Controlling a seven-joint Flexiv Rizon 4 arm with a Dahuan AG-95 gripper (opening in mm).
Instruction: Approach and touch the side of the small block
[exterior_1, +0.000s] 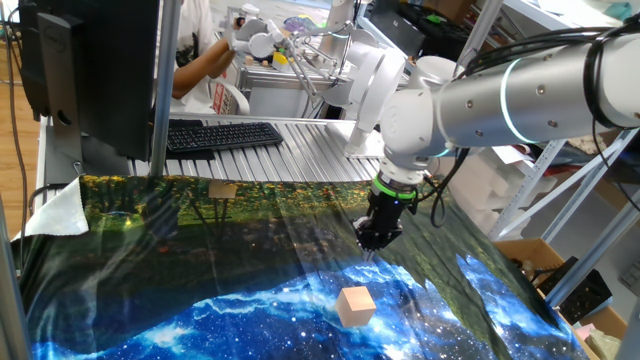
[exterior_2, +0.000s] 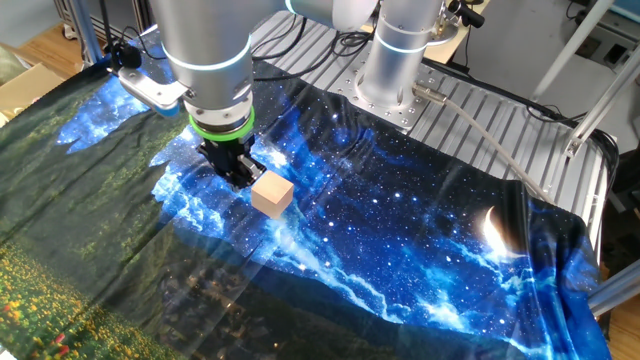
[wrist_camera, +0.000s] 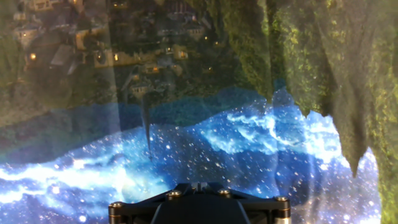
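Observation:
The small block (exterior_1: 356, 305), a plain tan wooden cube, sits on the blue starry part of the printed cloth (exterior_1: 250, 300). In the other fixed view the block (exterior_2: 272, 194) lies just right of my gripper (exterior_2: 236, 174). The gripper (exterior_1: 371, 247) points down at the cloth with its fingers together and holds nothing. Its tip hangs well above the cloth, higher than the block and off to its side. The hand view shows only the dark gripper body (wrist_camera: 198, 205) at the bottom edge and cloth; the block and the fingertips are out of that view.
A flat tan patch (exterior_1: 223, 190) lies at the cloth's far edge. A keyboard (exterior_1: 222, 134) and a monitor (exterior_1: 90, 70) stand behind it, with a person (exterior_1: 205, 55) beyond. The arm's base (exterior_2: 390, 75) is on the ribbed metal table. Cardboard boxes (exterior_1: 535, 262) stand at the right.

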